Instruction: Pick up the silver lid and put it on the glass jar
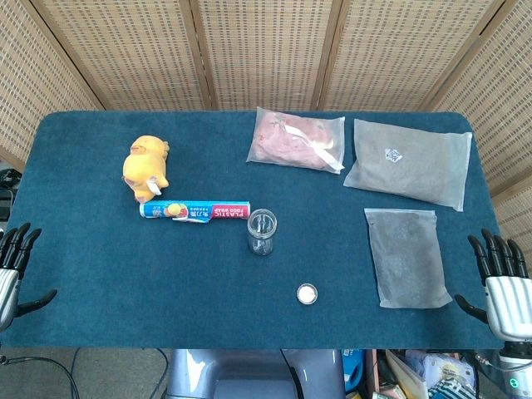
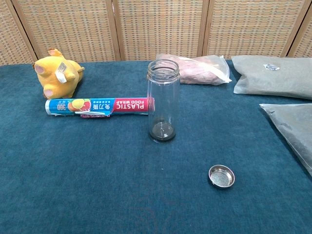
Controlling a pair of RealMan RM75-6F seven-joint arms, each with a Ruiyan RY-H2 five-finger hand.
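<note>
Lying rim-up, silver lid sits nearer right hand, left of its fingers; both hands empty, fingers spread; glass jar just beyond.

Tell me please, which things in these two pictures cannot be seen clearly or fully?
- Left hand: cut by the head view's left edge; absent from the chest view.
- Right hand: wrist cut by the bottom edge, head view only.
- Grey bags: cut by the chest view's right edge; contents hidden by frosted film.
- Label on the upper grey bag: too small to read.
- Silver lid: lies rim up, so its outer face is hidden.
</note>
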